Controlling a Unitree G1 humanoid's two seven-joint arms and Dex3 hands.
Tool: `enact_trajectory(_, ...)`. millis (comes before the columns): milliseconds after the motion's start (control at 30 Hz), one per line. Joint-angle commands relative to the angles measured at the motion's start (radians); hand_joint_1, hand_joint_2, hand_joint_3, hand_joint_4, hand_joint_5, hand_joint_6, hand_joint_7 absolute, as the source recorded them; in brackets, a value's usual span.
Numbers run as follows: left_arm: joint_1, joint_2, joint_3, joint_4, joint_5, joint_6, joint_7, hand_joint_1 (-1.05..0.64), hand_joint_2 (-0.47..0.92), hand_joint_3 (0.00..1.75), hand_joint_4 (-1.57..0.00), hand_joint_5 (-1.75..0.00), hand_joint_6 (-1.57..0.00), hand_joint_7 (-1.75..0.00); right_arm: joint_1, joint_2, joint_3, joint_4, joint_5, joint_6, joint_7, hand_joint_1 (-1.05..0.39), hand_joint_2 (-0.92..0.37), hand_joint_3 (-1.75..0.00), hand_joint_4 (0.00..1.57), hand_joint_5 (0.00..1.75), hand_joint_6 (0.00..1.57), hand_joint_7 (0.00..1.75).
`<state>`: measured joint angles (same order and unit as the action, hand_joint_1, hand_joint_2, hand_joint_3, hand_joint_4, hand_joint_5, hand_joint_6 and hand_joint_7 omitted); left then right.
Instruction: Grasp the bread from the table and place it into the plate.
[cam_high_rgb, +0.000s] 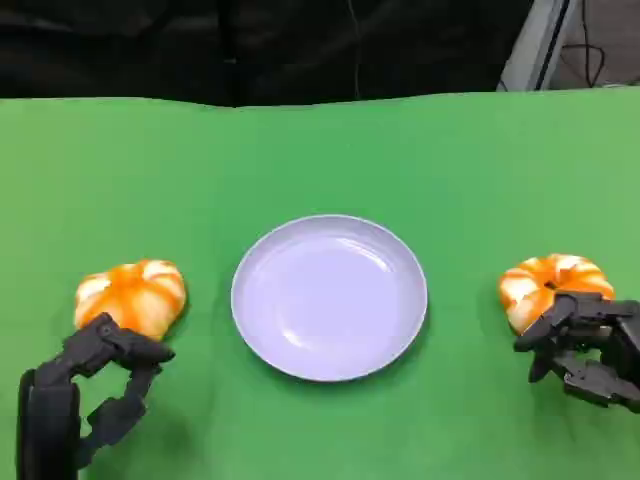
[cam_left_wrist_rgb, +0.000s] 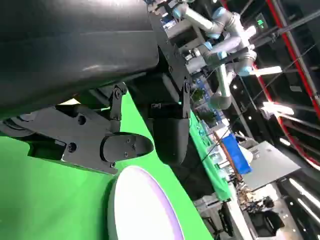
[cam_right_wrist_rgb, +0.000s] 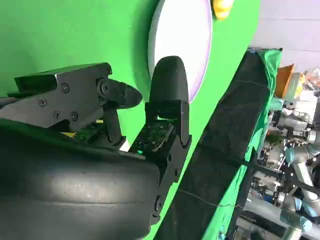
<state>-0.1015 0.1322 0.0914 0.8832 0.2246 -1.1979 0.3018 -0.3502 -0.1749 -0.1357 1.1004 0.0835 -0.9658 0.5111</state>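
Beside plate, round bread (no long axis)

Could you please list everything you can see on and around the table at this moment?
Bread: two, orange with white patches; one on the table's left side beside the left hand, one on the right side at the right hand.
Plate: one, pale lilac-white, middle of the table between the breads, nothing in it.
Table: one, green cover.
Background: dark behind the table's far edge; the wrist views show a workshop with other machines.
Left hand: black, fingers nearly closed, just short of the left bread.
Right hand: black, fingers curled at the near side of the right bread; a firm hold cannot be told.
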Motion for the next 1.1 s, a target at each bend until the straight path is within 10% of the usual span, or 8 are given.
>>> enact_trajectory(33,0.004,0.011,0.010,-0.013,-0.004,0.006,-0.003,-0.07,0.91,0.45,-0.76,-1.42,-0.81,-1.23,0.005,-0.012,-0.004,0.002,0.007,-0.006,-0.005,0.03,-0.83,-0.60,0.87,1.38,0.96,0.91)
enact_trajectory(600,0.001,0.013,0.014,-0.008,0.002,-0.006,0.004,-0.06,0.92,0.40,-0.78,-1.38,-0.82,-1.20,0.005,-0.012,-0.006,0.006,0.015,-0.003,0.006,0.03,-0.80,-0.65,0.87,1.37,0.96,0.92)
enact_trajectory(933,0.000,0.036,0.033,-0.031,0.125,0.034,0.088,-0.06,0.92,0.39,-0.90,-0.63,-1.08,-0.28,0.003,-0.021,0.000,0.023,-0.007,-0.022,-0.019,0.04,-0.80,-0.66,0.88,1.37,0.96,0.92)
enact_trajectory(1100,0.001,0.038,0.028,-0.034,0.140,0.039,0.109,-0.06,0.92,0.39,-0.91,-0.57,-1.11,-0.19,0.003,-0.021,0.000,0.023,-0.007,-0.023,-0.019,0.04,-0.80,-0.65,0.88,1.37,0.96,0.93)
